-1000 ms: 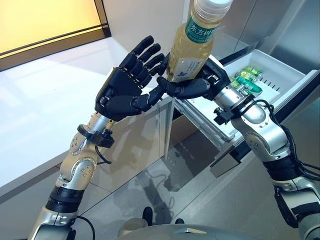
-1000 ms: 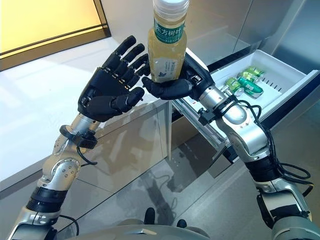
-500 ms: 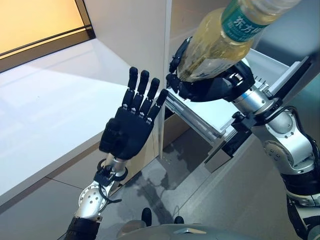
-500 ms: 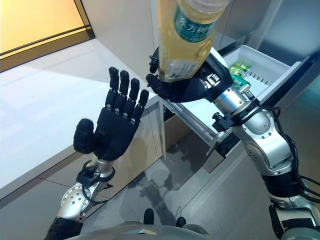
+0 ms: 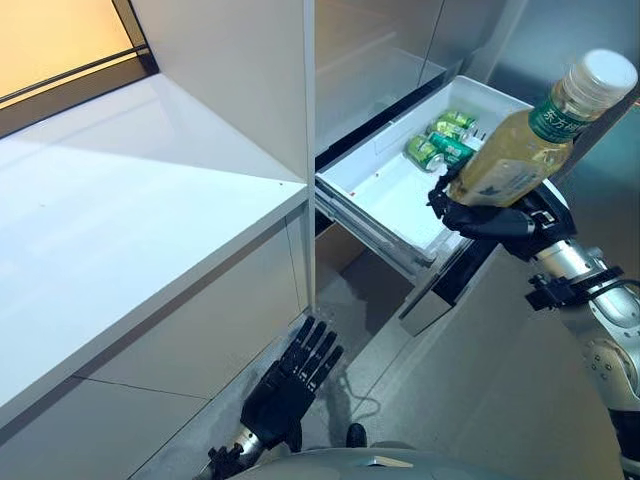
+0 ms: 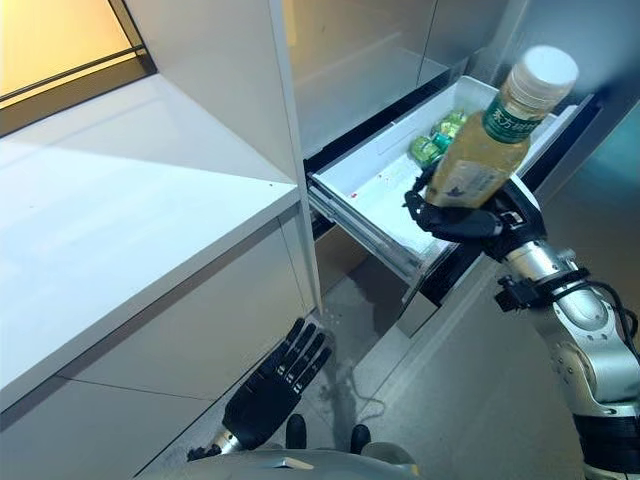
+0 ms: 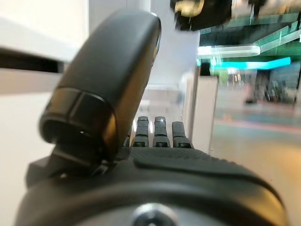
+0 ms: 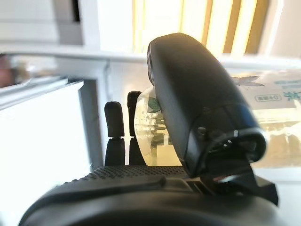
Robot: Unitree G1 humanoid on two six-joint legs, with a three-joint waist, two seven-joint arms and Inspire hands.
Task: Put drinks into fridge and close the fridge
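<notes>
My right hand [image 5: 492,213] is shut on a bottle [image 5: 520,150] of yellow drink with a green label and a white cap. It holds the bottle tilted above the near end of the open white fridge drawer [image 5: 385,195]. The bottle also shows in the right eye view [image 6: 485,150] and past the thumb in the right wrist view [image 8: 263,117]. Green cans [image 5: 440,145] lie at the drawer's far end. My left hand [image 5: 290,385] hangs low by the cabinet front, fingers straight and empty; it also shows in the left wrist view [image 7: 160,165].
A white counter [image 5: 120,200] runs along the left, with a white upright panel [image 5: 250,70] at its far end. The drawer sticks out from the grey fridge front [image 5: 400,40] over a glossy grey floor [image 5: 480,370].
My left hand has dropped from beside the bottle to hang low by the cabinet front. My right hand has carried the bottle right, over the drawer. The camera has shifted too.
</notes>
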